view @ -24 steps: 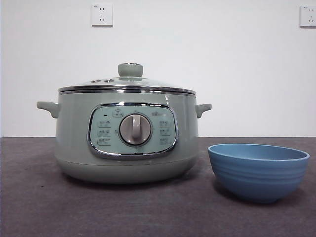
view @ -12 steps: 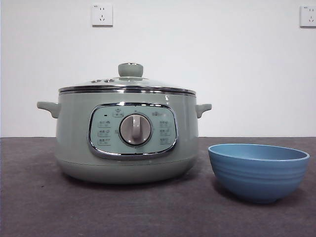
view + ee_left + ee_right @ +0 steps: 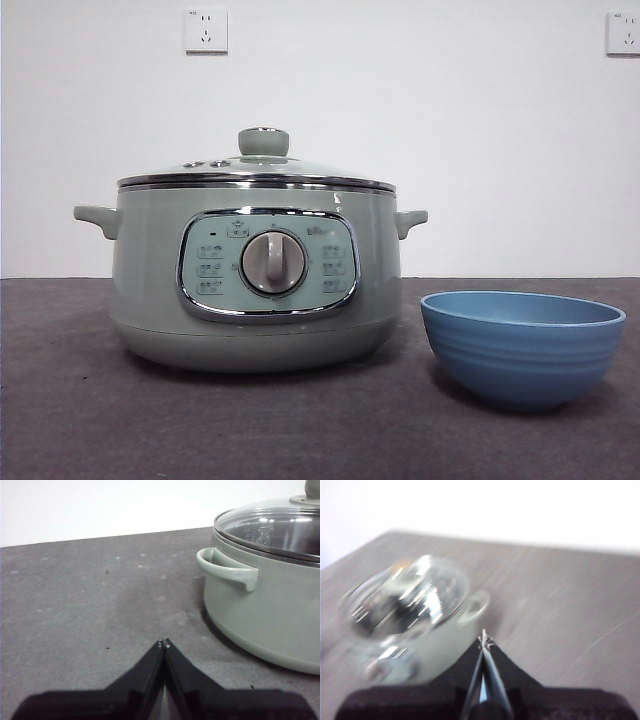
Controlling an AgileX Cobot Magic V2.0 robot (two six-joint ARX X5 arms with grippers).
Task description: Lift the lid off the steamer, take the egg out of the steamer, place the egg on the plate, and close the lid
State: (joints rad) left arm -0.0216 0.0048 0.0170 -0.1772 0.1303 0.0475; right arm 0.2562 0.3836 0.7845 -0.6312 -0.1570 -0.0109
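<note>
Steamer [image 3: 256, 290] sits left on the table [image 3: 80, 420], lid [image 3: 256, 172] on, plate [image 3: 522, 347] just beside it to the right. Risk: lid slipping off its small knob [image 3: 263, 141] when gripped. Left gripper [image 3: 163, 643] and right gripper [image 3: 483, 639] both pinched together, empty, touching nothing.

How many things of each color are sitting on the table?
Green: 1, the steamer
Clear glass with a green knob: 1, the lid resting on the steamer
Blue: 1, the bowl
Total: 3
</note>
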